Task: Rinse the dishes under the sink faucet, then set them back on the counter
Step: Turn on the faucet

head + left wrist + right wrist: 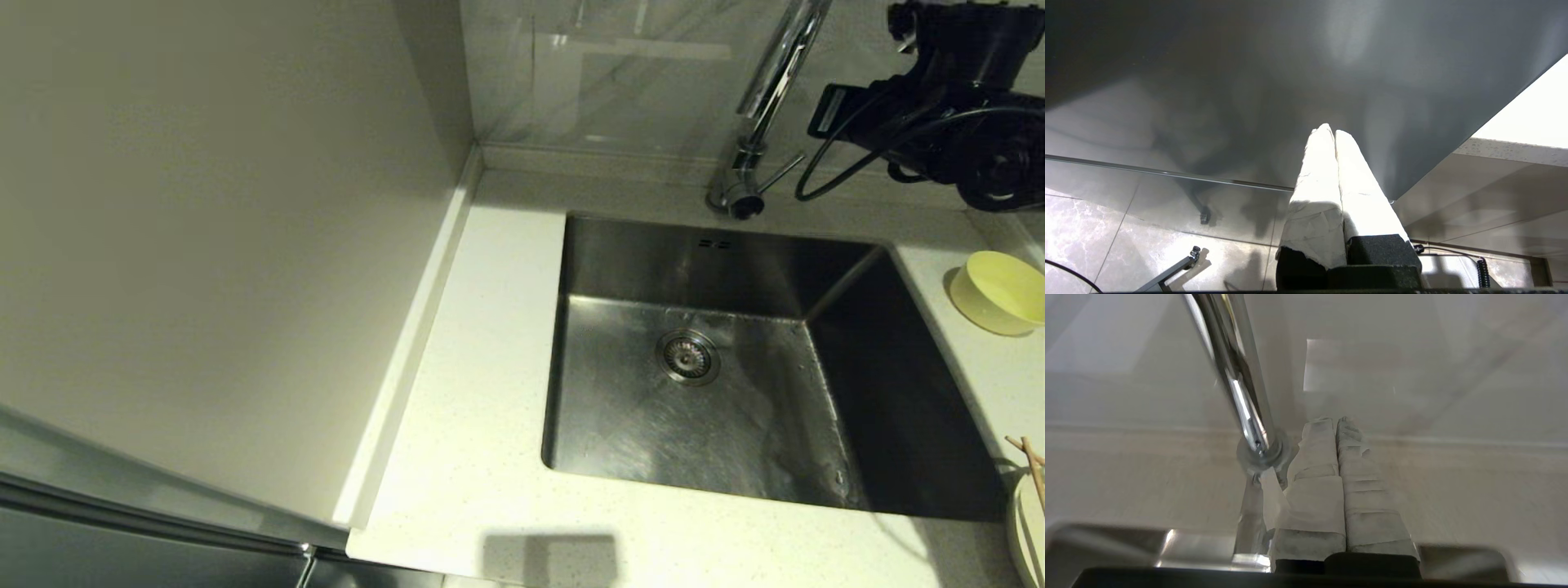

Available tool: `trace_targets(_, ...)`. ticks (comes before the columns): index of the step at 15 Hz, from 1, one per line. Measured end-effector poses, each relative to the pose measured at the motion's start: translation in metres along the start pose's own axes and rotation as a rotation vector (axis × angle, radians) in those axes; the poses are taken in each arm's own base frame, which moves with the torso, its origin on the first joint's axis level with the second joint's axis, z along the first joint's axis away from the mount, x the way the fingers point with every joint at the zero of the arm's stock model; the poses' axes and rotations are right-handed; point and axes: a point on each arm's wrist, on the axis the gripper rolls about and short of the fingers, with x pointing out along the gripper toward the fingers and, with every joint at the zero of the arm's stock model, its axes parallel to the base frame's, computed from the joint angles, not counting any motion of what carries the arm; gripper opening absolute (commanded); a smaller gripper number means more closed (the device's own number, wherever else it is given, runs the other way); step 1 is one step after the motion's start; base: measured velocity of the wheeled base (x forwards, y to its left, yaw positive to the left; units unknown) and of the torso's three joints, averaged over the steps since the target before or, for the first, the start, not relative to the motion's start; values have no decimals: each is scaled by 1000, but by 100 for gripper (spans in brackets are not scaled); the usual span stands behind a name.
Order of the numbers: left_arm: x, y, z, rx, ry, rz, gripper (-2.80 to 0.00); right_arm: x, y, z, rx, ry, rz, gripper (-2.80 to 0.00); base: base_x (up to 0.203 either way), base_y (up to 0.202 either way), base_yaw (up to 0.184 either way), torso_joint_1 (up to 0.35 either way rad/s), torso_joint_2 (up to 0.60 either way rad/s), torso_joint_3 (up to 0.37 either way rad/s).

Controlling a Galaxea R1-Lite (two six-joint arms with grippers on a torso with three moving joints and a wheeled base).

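right hand (1336,420) is hovering closed just beside the faucet (1237,388), at 1 o'clock of the sink (735,392). left hand (1331,132) is sitting closed, parked in the air.

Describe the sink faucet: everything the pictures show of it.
The sink faucet is a tall, shiny chrome tap standing on the counter behind the back rim of the sink, before the marble wall. A slim polished neck rises from a short cylindrical base and runs out of the head view at the top, with the spout's lower end hanging down in front of it. A thin lever sticks out from the base toward the right arm. In the right wrist view the right gripper, fingers shut together, sits right beside the base; contact cannot be told. No water is visible.
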Motion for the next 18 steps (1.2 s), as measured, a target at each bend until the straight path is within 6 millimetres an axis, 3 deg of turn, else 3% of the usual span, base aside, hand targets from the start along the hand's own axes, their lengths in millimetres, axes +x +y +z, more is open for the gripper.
trace_targets(8,0,0,0,0,0,0,-280,26,1,-36,-20,7,-3,-280,0,0,0,0,0,0)
trace_targets(18,0,0,0,0,0,0,-280,14,-18,-35,-87,169,20,-280,0,0,0,0,0,0)
